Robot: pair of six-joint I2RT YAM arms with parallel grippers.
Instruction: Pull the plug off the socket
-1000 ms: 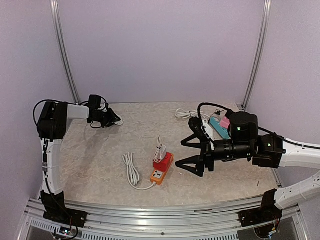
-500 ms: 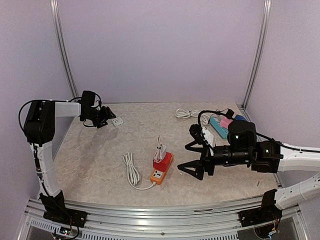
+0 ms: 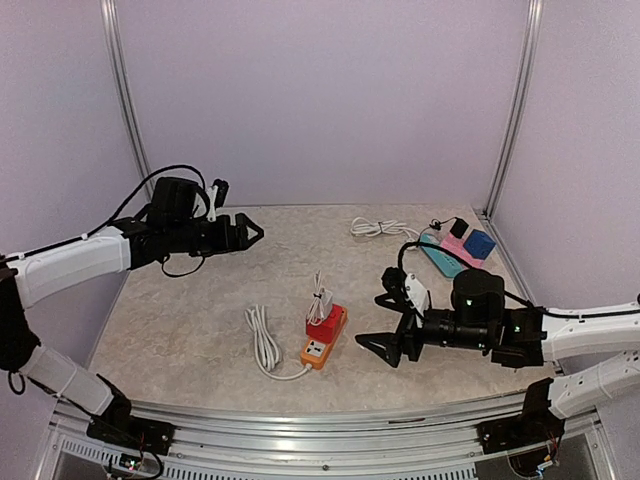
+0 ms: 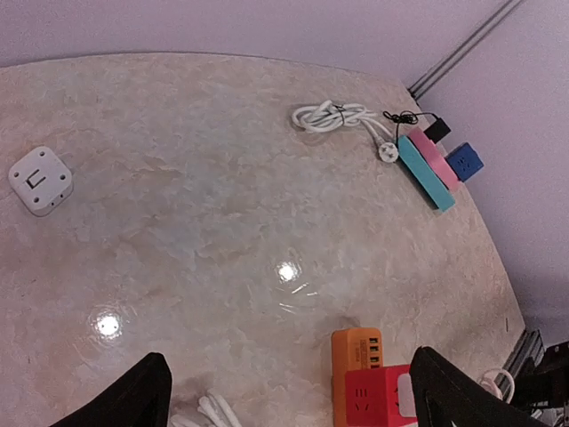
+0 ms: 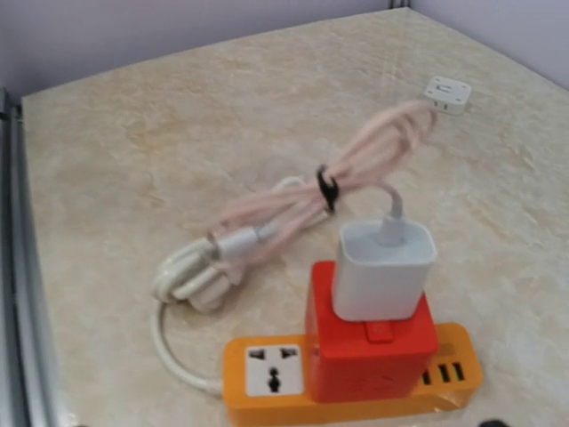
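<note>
"Right fingers (image 3: 380,345), how did they stand?"

"Spread wide, gripping nothing. They hung well above the mottled beige stone counter (image 3: 190,320) and pointed at the flat orange power strip (image 3: 318,351) from its right side, near it but apart."

"And the plug?"

"The white square charger plug (image 5: 383,269) was seated in the top of the red cube socket adapter (image 5: 369,351), and that cube sat on the orange strip. The plug's thin pale cable (image 5: 276,218), bundled with a black tie, stood up beside it, off the counter. The strip's own thick white cord (image 3: 263,340) lay coiled to its left."

"The left fingers (image 4: 133,402)?"

"Also spread wide and empty, up in the air over the far left of the counter, well apart from the strip. A small white square adapter (image 4: 39,181) lay on the counter out that way."

"Anything else?"

"At the far right corner lay a teal and pink power strip (image 4: 427,167) with a blue cube (image 4: 465,162) beside it. A knotted white cable (image 4: 331,116) lay just left of those."
</note>
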